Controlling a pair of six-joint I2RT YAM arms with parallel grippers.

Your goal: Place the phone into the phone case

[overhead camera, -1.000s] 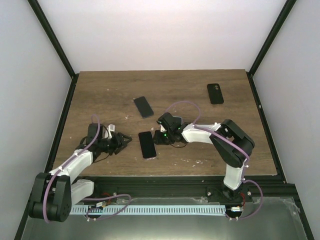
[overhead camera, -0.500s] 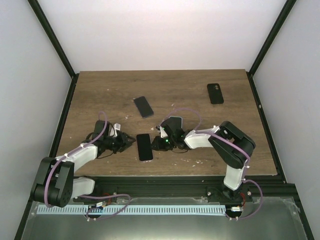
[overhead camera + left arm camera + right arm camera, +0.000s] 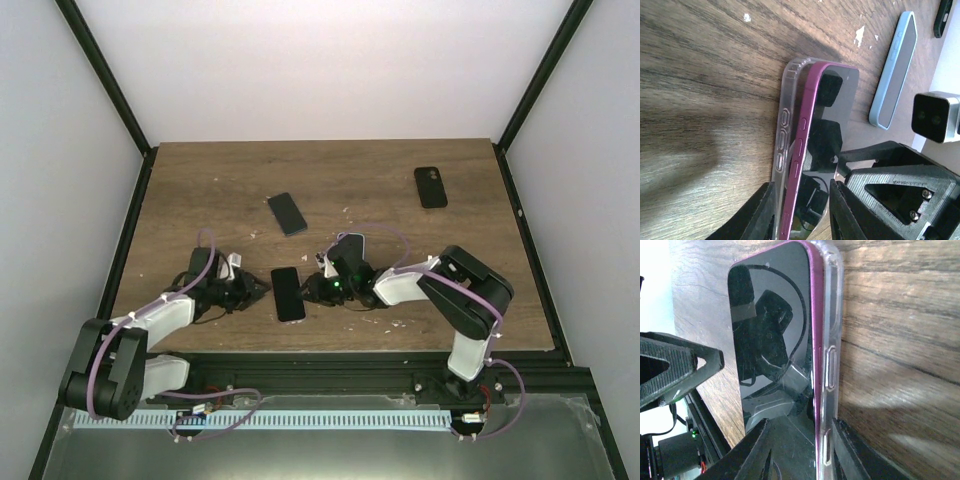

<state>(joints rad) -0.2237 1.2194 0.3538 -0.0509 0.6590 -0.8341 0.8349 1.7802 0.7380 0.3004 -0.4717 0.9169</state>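
Phone (image 3: 289, 294) (one, purple) half-seated in clear case (image 3: 785, 120); left gripper (image 3: 258, 291), right gripper (image 3: 313, 290) part open beside it.

Left claw (image 3: 258, 291), right claw (image 3: 311, 289) low, facing.

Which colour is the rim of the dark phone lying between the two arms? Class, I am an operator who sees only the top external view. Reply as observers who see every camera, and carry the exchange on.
Observer: The left wrist view shows a magenta rim around the glossy black-screened phone.
Operator: Is it lying bare on the table?
Observer: No. A clear plastic phone case with moulded buttons runs along its side, and the magenta rim stands above that wall.
Operator: Is anything else nearby?
Observer: A light blue-edged phone lies flat on the wooden table beyond it.
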